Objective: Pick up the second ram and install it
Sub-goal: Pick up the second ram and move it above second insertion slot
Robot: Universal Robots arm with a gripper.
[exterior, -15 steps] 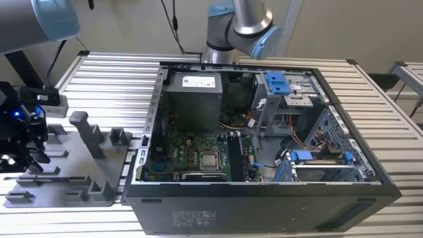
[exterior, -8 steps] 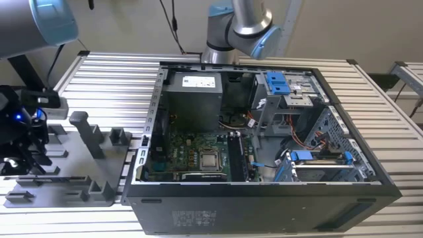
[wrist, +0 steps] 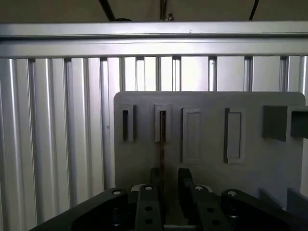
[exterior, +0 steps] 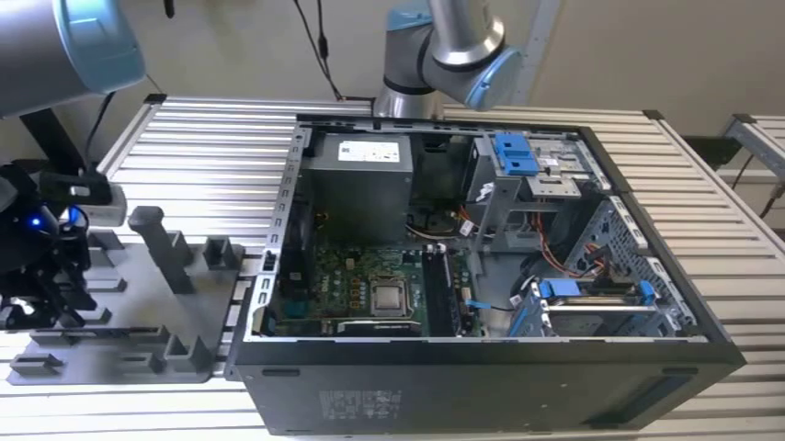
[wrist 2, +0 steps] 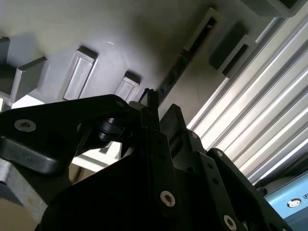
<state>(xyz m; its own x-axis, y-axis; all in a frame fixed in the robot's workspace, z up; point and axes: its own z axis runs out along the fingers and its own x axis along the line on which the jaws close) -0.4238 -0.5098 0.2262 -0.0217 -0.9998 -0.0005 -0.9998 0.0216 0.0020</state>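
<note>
Between the tool's [wrist: 169, 178] parted jaws, the second ram [wrist: 162, 144] stands thin, dark.

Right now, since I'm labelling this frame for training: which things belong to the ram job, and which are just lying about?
Job: second ram, standing in the grey fixture tray; gripper, open around it; motherboard in the computer case.
Just there: power supply, blue drive brackets, slatted table.
</note>
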